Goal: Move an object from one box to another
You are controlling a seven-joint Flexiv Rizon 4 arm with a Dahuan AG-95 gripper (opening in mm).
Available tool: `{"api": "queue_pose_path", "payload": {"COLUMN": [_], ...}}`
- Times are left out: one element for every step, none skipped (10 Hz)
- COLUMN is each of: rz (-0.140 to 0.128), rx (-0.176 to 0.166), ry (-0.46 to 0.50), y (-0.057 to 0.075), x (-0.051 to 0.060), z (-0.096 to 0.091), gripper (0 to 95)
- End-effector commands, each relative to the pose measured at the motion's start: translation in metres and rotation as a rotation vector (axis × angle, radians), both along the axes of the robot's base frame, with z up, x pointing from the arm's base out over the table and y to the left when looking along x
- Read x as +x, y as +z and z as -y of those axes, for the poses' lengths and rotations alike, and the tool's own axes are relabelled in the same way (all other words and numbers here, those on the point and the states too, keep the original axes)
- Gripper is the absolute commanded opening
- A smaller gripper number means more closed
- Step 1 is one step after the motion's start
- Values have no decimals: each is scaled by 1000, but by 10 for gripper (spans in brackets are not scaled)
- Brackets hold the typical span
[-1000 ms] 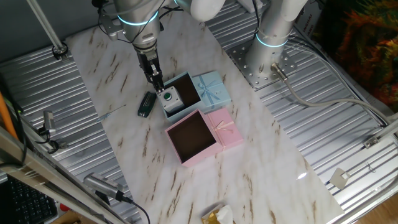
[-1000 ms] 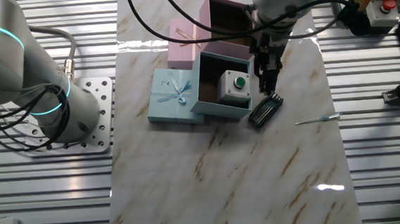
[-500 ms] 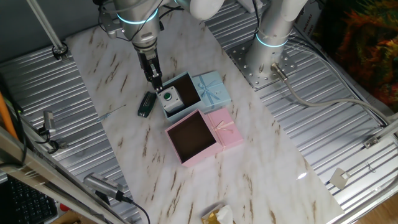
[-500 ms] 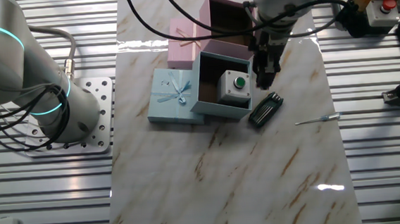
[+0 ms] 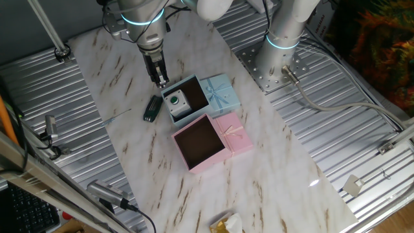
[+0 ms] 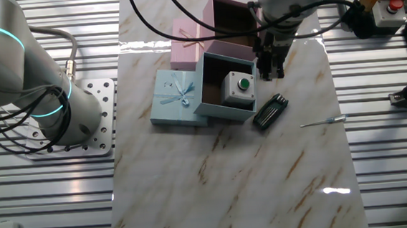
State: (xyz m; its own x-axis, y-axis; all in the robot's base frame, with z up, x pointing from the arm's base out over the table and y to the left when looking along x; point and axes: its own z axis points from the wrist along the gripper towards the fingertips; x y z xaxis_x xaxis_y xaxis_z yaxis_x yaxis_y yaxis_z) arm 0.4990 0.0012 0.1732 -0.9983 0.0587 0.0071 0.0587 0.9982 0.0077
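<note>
The small white-grey block with a green button (image 5: 174,101) sits inside the open light blue box (image 5: 196,92), near its left wall; it also shows in the other fixed view (image 6: 239,88) inside the blue box (image 6: 212,84). The open pink box (image 5: 200,142) (image 6: 229,15) stands right next to it, empty. My gripper (image 5: 158,79) (image 6: 271,70) hangs just outside the blue box's wall, beside the block and above the marble. It holds nothing, and its fingers stand a little apart.
The blue lid with a bow (image 5: 220,90) (image 6: 176,96) and the pink lid (image 5: 234,136) (image 6: 184,43) lie beside their boxes. A slim black gadget (image 5: 152,108) (image 6: 270,111) lies near the gripper. A thin screwdriver (image 6: 322,121) lies further out. A second arm's base (image 5: 278,58) stands on the metal table.
The gripper has stayed about where it was, near the black gadget and the blue box wall. The block and the boxes have not moved.
</note>
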Motion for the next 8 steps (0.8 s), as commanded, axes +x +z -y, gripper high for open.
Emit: {"api": "queue_pose_path", "payload": {"rz": [0,0,0,4,5,7,6,6], "rx": [0,-1,-2,6,6,8,10,9], "ry": [-4,-11,-25,-37,-46,-54,-68,-76], "y": [0,1,3,5,6,6,7,6], "x": [0,0,-1,-2,-2,-3,-3,-2], "z": [0,0,-1,-1,-2,-2,-2,-2], "gripper": [0,0,0,0,0,0,0,0]}}
